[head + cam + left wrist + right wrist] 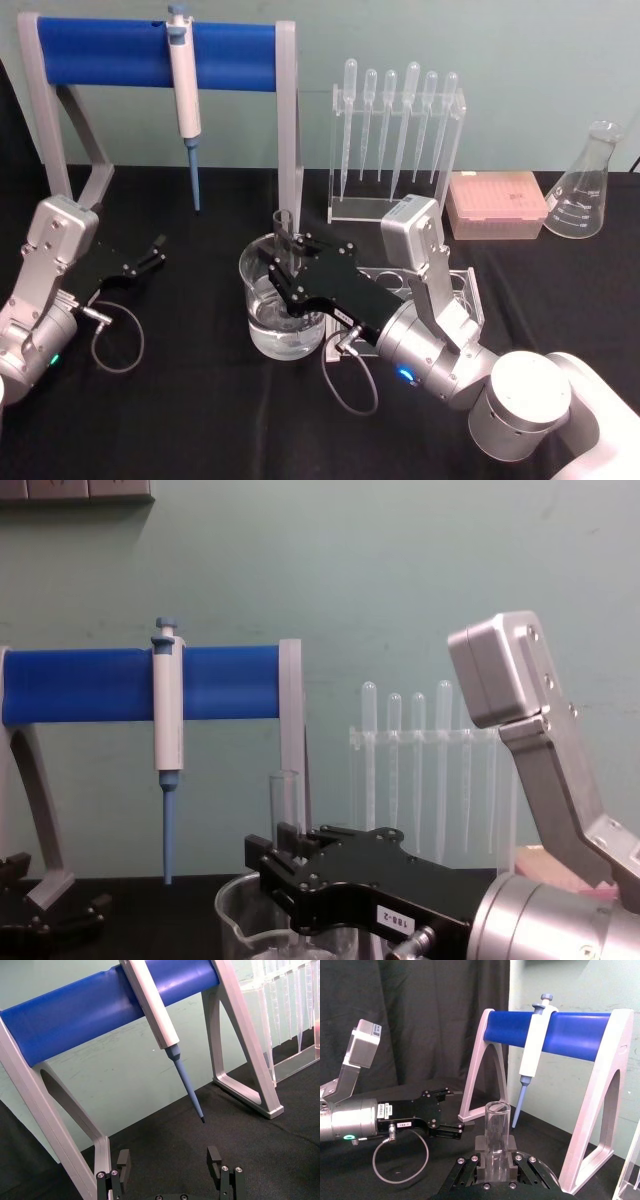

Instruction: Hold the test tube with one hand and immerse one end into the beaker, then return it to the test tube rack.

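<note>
The black-clothed desk [200, 420] is carrying a stand with a blue bar [110, 55] along its back edge, toward the left, and a white pipettor [184, 85] is hanging from the bar. The right gripper [290, 250] is reaching in from the front right corner to the middle of the desk, its black fingers pinching the test tube [283, 222] from both sides. The left gripper [152, 252] is hovering near the left edge, its fingers spread wide and holding nothing. The beaker [255, 290] is sitting at the middle of the desk with clear liquid in its bottom. The test tube rack [465, 290] is standing just to its right, behind the right arm. The test tube is standing upright inside the beaker's rim, its open top rising above the fingers and its lower end hidden by them.
</note>
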You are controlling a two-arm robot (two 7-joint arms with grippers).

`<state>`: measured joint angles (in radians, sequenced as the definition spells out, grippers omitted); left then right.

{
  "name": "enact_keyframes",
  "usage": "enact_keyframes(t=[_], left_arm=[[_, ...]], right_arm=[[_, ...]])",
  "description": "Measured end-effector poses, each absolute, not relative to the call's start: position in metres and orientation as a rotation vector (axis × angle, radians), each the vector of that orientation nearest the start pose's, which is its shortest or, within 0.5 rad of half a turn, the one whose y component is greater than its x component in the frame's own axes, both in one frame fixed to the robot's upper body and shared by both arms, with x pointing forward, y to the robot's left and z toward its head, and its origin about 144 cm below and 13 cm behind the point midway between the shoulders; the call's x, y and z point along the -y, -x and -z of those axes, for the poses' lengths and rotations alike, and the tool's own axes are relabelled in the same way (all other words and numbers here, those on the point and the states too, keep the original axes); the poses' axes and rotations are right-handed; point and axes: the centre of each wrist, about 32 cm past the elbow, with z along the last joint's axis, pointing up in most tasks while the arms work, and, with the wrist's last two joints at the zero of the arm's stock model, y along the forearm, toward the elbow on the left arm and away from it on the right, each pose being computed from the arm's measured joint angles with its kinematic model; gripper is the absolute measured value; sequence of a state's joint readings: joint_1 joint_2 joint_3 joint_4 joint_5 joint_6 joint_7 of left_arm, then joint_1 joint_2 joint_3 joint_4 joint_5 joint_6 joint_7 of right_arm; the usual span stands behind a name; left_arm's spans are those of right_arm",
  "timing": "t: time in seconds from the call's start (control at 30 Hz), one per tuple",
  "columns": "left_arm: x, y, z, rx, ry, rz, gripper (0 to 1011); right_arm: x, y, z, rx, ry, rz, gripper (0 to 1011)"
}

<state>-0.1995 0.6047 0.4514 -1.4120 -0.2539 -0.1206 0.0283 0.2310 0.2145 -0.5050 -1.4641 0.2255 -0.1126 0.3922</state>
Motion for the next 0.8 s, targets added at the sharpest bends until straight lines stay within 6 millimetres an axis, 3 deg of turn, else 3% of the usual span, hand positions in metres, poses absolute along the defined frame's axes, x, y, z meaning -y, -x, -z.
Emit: enact_keyframes(t=[0.8], left_arm=[[-0.3097,-0.4886,-1.1398,0.285,-0.304,-1.248,1000]], right_arm=[[0.1439,-0.4905,-1.1582,0.13,-0.034,0.71,229]])
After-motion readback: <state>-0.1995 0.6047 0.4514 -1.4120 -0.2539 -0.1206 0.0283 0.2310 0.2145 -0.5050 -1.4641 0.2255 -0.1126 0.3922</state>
